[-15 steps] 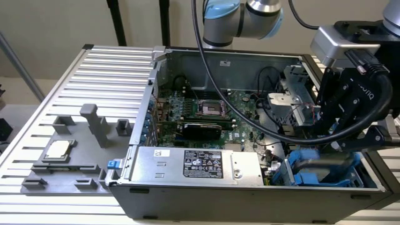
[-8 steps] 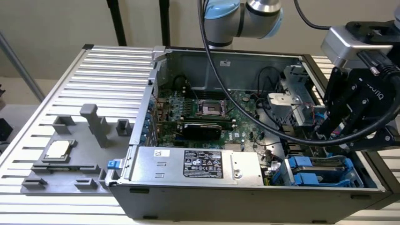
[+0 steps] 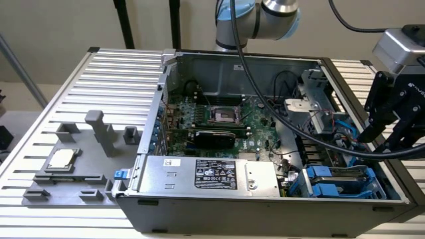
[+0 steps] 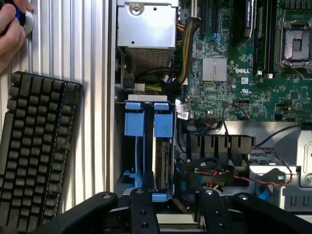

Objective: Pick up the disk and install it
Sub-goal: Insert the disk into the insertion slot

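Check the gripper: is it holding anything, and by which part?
Nothing is held. The fingers stand apart with nothing between them, above the disk in its blue carrier.

Even, soft indoor light, mild shadows (deepest inside the case [image 3: 252, 69])

Contents, by count: one open grey metal computer case [image 3: 265, 214], housing one green motherboard [image 3: 259, 134] with one empty square processor socket [image 3: 222, 115], and one large silver box with a black label [image 3: 212, 177]. Two blue plastic carrier frames [image 4: 134, 122]; one silver-grey disk [image 4: 165, 161], seated in one of them. One small square silver chip [image 3: 61, 159] on one grey fixture tray [image 3: 66, 191]. One black keyboard [image 4: 39, 146]. One hand [image 4: 9, 29]. One black gripper [image 4: 175, 197] with two fingers [image 4: 141, 209].
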You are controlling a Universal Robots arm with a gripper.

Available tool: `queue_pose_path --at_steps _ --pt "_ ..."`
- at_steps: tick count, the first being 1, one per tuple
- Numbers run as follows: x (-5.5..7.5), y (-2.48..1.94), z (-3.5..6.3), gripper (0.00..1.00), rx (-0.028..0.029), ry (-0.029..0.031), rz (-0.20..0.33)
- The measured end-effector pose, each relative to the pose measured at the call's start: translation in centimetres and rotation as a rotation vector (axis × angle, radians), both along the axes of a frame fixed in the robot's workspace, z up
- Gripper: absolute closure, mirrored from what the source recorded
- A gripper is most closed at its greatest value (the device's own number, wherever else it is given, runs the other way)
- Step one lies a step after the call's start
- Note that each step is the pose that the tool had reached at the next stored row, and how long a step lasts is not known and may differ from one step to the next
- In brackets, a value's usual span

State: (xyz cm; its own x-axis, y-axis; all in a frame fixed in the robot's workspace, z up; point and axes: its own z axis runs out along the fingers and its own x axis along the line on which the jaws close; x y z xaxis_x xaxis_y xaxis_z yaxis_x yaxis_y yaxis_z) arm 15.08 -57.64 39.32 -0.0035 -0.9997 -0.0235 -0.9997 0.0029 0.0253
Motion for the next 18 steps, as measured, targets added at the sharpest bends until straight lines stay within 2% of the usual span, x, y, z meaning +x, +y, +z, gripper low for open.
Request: queue_pose_path --at_steps 18 --pt "0.13 0.00 0.00 0.60 -0.0001 0.0002 0.000"
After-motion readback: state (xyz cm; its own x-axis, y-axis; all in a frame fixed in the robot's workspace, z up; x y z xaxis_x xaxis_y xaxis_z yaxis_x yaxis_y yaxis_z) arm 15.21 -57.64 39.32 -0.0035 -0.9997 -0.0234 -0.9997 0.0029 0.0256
